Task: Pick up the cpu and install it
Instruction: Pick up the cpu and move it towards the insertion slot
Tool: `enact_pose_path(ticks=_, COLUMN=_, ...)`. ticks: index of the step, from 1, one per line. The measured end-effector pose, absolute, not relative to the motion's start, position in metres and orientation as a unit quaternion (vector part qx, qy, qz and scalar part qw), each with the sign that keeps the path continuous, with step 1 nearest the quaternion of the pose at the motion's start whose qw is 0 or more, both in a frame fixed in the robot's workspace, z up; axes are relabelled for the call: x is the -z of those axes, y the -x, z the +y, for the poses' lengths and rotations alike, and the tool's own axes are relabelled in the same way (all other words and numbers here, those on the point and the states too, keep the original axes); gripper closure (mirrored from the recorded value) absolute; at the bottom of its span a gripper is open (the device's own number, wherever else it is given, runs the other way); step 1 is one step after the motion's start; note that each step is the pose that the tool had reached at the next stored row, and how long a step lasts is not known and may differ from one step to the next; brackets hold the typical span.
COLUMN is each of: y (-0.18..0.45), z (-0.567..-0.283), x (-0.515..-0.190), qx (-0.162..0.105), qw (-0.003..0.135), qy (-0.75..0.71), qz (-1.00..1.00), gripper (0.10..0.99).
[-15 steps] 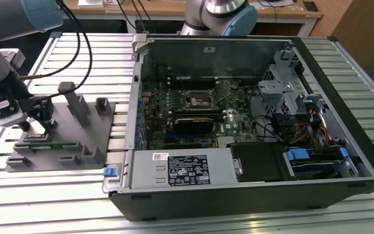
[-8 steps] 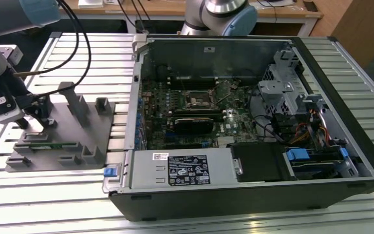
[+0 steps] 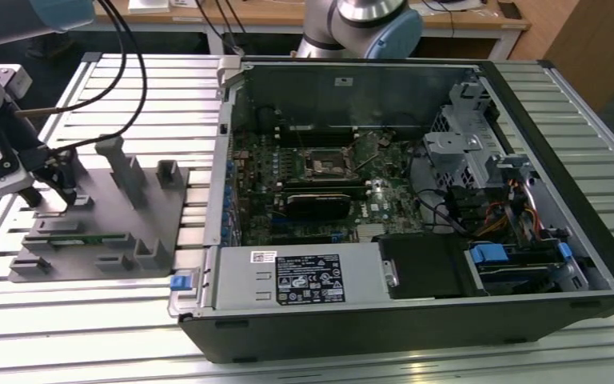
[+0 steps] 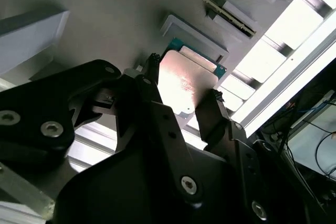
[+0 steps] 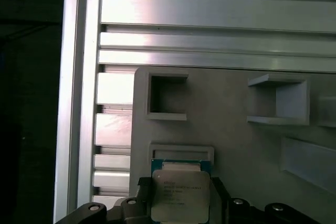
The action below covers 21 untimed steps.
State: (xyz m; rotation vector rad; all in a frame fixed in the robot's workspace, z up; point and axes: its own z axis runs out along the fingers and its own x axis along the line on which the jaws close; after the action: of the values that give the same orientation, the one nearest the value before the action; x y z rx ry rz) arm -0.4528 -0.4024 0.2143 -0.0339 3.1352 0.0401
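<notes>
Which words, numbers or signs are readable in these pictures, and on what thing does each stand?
cpu: faint print on its metal top, too blurred to read.
power supply label: dense print, too small to read.
sticker on the case's inner wall: too small to read.
No text can be quoted.

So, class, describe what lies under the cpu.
The grey fixture shows around the cpu, which sits between the fingers. Whatever lies directly beneath is covered by the chip itself.
</notes>
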Motion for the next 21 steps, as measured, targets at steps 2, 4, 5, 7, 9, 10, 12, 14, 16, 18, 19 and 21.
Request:
enact_pose_path(ticks=2, y=0.4528, z=-0.4024, x=-0.2179, qx=-0.013, qw=0.003, qy=0.011, qz=1.000, gripper=0.557)
enact_pose_path(ticks=4, y=0.4528, z=-0.4024, x=-0.2209, qx=-0.013, qw=0.003, qy=0.011, qz=1.000, gripper=0.557)
enact_pose_path(ticks=5, y=0.4528, z=-0.4024, x=-0.2213, qx=-0.013, qw=0.003, qy=0.011, qz=1.000, gripper=0.557)
enact_pose_path(ticks=7, y=0.4528, z=-0.4024, x=-0.2213, qx=-0.013, qw=0.003, qy=0.011, qz=1.000, gripper=0.557)
enact_pose_path(ticks=9, y=0.4529, z=-0.4024, x=-0.2214, qx=-0.013, qw=0.003, qy=0.011, qz=1.000, gripper=0.557)
enact_pose_path(ticks=10, y=0.4529, z=-0.4024, x=-0.2214, qx=-0.013, qw=0.003, qy=0.011, qz=1.000, gripper=0.557)
enact_pose_path(ticks=12, y=0.4529, z=-0.4024, x=-0.2217, qx=-0.013, qw=0.003, qy=0.011, qz=1.000, gripper=0.557)
enact_pose_path(ticks=14, y=0.4529, z=-0.4024, x=-0.2224, qx=-0.013, qw=0.003, qy=0.011, qz=1.000, gripper=0.557)
enact_pose_path(ticks=16, y=0.4529, z=-0.4024, x=-0.2236, qx=-0.013, qw=0.003, qy=0.011, qz=1.000, gripper=0.557)
enact_pose_path(ticks=18, y=0.4529, z=-0.4024, x=-0.2246, qx=-0.013, qw=0.003, qy=0.011, qz=1.000, gripper=0.557)
enact_pose_path(ticks=19, y=0.4529, z=-0.4024, x=-0.2251, qx=-0.013, qw=0.003, qy=0.011, qz=1.000, gripper=0.557)
enact_pose_path(ticks=21, y=0.4529, z=-0.4024, x=-0.2261, qx=-0.013, qw=0.003, qy=0.011, qz=1.000, gripper=0.557)
